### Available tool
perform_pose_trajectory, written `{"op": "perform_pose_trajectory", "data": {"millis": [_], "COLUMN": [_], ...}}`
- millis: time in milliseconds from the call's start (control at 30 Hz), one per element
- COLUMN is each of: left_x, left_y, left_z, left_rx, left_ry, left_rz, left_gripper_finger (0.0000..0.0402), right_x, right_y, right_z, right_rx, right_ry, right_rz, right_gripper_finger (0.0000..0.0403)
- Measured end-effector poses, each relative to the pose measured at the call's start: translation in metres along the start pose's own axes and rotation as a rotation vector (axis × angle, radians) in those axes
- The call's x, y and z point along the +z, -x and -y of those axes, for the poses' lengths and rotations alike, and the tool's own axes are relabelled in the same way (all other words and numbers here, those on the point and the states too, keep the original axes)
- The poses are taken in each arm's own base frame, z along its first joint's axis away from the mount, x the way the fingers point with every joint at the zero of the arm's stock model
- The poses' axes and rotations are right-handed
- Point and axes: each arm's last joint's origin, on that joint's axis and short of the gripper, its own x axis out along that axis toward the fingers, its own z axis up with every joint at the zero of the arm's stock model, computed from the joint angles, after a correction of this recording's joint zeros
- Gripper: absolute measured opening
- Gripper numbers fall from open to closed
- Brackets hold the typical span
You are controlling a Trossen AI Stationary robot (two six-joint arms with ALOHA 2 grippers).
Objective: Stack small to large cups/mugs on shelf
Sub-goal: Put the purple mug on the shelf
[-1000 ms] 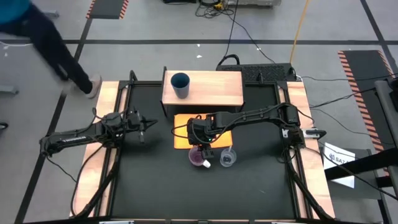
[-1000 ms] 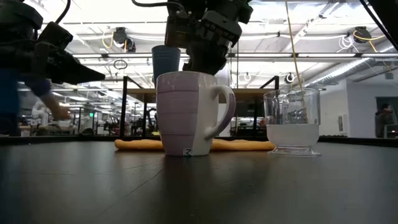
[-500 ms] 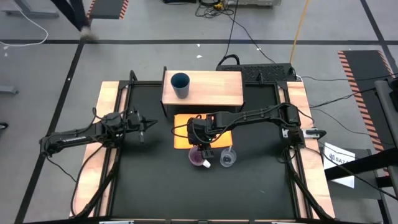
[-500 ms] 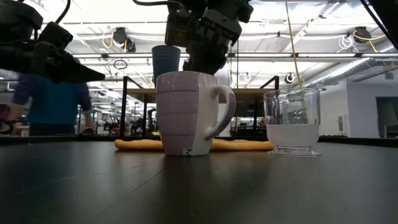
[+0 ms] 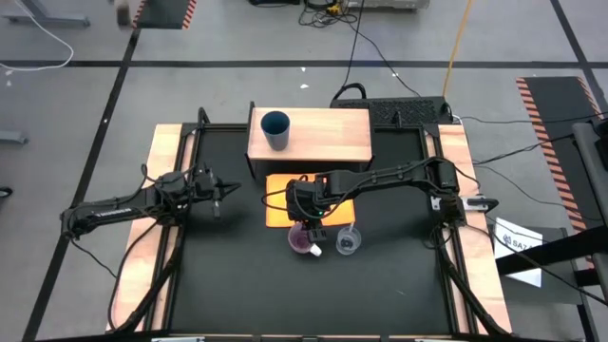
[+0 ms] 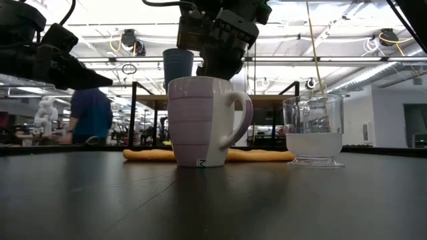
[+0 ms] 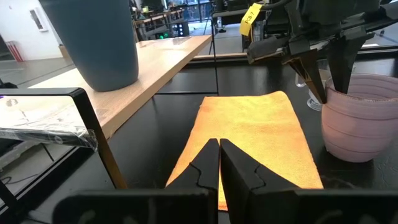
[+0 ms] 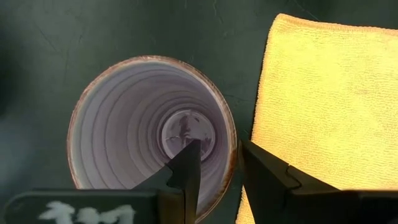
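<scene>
One lilac mug (image 6: pixel 201 122), ribbed, handled, stands upright.

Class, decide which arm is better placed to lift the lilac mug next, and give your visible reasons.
Right. The right gripper straddles the lilac mug's rim, one finger inside. The left gripper, shut, waits apart from it.

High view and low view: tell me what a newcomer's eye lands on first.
The right pincer straddles the rim of the lilac mug at mid-table, one finger inside and one outside, beside the orange cloth. The clear cup stands just beside the mug, apart from it. The dark blue tumbler stands alone on the wooden shelf, while the left pincer waits shut at the table's left.
</scene>
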Motion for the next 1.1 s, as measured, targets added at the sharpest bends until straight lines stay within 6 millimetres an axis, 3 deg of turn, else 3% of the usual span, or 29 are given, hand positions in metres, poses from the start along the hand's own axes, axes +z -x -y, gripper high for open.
{"op": "perform_pose_trajectory", "data": {"millis": [933, 1100], "left_x": [0.0000, 0.0000], "left_y": [0.0000, 0.0000], "left_z": [0.0000, 0.0000], "left_rx": [-0.001, 0.000], "left_ry": [0.000, 0.000], "left_rz": [0.000, 0.000], "left_gripper_finger": [0.0017, 0.0017], "right_x": [0.0000, 0.0001], "right_y": [0.0034, 0.0034], "right_z": [0.0039, 0.0037], "right_rx": [-0.003, -0.002], "right_ry": [-0.030, -0.028], "right_rz": [0.008, 0.008], "right_gripper_finger": [0.0099, 0.0079]}}
